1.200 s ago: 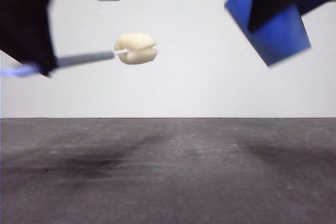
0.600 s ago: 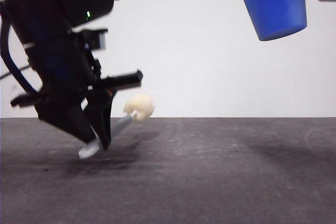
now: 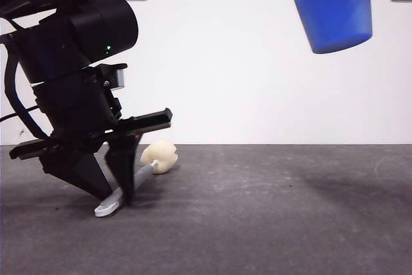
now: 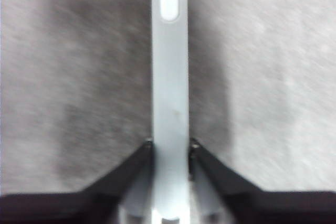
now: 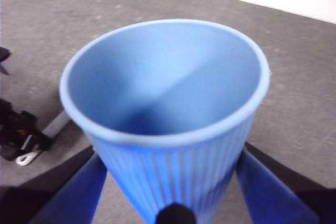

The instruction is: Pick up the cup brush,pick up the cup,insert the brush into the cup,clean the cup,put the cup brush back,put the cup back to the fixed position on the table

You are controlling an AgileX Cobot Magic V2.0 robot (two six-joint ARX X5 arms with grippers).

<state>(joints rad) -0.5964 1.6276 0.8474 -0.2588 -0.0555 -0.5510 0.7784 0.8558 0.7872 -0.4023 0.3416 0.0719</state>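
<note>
From the front, the left hand was low on the worktop, the brush lying on the surface, while the cup hung high. The left wrist view showed both jaws clamped on the brush handle. In the right wrist view, the right hand gripped the cup's ribbed wall. Returning the brush looked nearly finished; releasing it and setting the cup down remained.

We see even, bright light, soft shadows on the table, left wrist view blurred, the cup sharp.
</note>
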